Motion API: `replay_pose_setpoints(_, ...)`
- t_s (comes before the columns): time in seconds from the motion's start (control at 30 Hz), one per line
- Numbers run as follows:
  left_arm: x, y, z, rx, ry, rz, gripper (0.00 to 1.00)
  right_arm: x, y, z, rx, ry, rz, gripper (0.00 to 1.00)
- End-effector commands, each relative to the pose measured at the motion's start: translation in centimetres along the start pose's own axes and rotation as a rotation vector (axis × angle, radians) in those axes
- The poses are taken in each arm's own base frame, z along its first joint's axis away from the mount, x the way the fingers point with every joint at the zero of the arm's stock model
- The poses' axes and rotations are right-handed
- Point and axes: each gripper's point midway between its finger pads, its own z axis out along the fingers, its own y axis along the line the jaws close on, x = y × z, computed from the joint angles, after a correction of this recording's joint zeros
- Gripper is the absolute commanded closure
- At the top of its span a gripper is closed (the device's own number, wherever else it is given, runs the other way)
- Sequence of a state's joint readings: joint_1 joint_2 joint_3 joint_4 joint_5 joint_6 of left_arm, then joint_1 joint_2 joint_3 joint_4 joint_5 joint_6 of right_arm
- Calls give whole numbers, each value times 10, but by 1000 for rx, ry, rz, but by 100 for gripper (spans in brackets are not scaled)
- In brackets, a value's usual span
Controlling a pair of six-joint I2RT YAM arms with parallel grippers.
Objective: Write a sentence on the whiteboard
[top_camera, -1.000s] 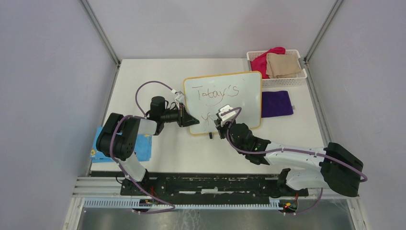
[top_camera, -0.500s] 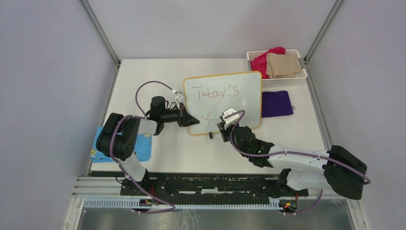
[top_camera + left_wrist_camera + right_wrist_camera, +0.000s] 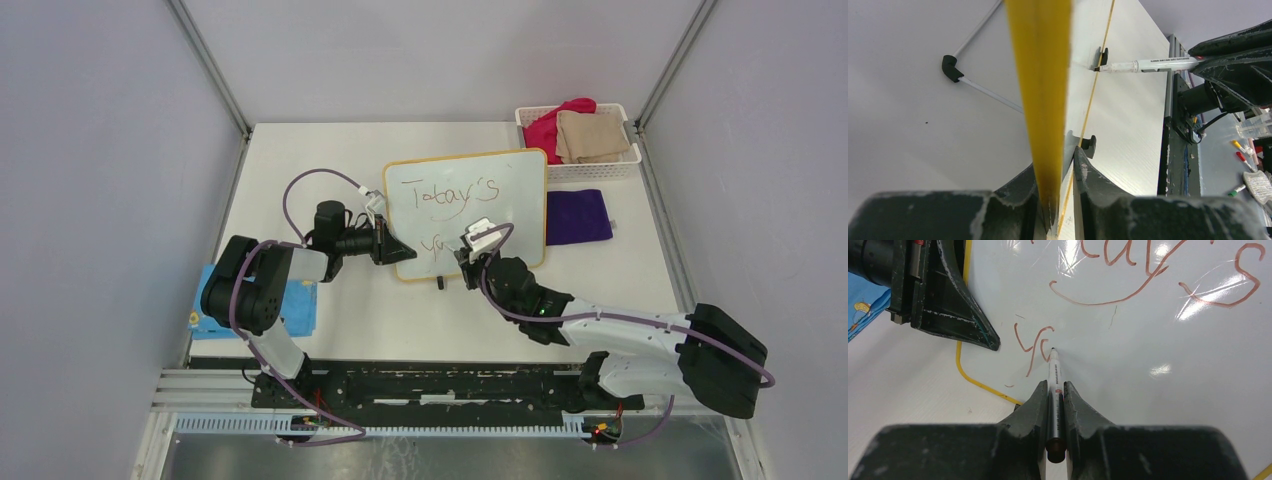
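The whiteboard (image 3: 500,195) with its yellow frame stands tilted mid-table. It bears "Today's" (image 3: 455,195) and a started second line "yo" (image 3: 1035,342) in reddish-brown strokes. My left gripper (image 3: 405,251) is shut on the board's left yellow edge (image 3: 1040,100), seen edge-on in the left wrist view. My right gripper (image 3: 468,262) is shut on a white marker (image 3: 1054,385). The marker's tip touches the board right of the "yo". The marker also shows in the left wrist view (image 3: 1148,64), touching the board near a black foot (image 3: 1102,56).
A white basket (image 3: 622,165) holding pink and tan cloths sits at the back right. A purple cloth (image 3: 578,216) lies right of the board. A blue cloth (image 3: 298,305) lies at the left under my left arm. A metal rail (image 3: 430,385) runs along the near edge.
My right gripper has shifted slightly right along the second line with the marker, and a further stroke follows the "y". The left gripper and board have not moved.
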State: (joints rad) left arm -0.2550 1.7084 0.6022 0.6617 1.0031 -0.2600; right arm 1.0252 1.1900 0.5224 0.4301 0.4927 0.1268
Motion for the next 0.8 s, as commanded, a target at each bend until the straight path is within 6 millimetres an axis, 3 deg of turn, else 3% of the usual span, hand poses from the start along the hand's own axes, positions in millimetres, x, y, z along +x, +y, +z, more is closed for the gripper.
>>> replay_pose_setpoints(0.0, 43, 20, 1, -108, 103, -98, 98, -26, -12, 6, 57, -53, 0, 100)
replay_pose_setpoints(0.33, 42, 20, 1, -107, 102, -98, 98, -32, 0, 13, 8, -54, 0, 100)
replay_pose_setpoints(0.77, 42, 20, 1, -107, 103, -100, 98, -13, 9, 9, -44, -16, 14, 100)
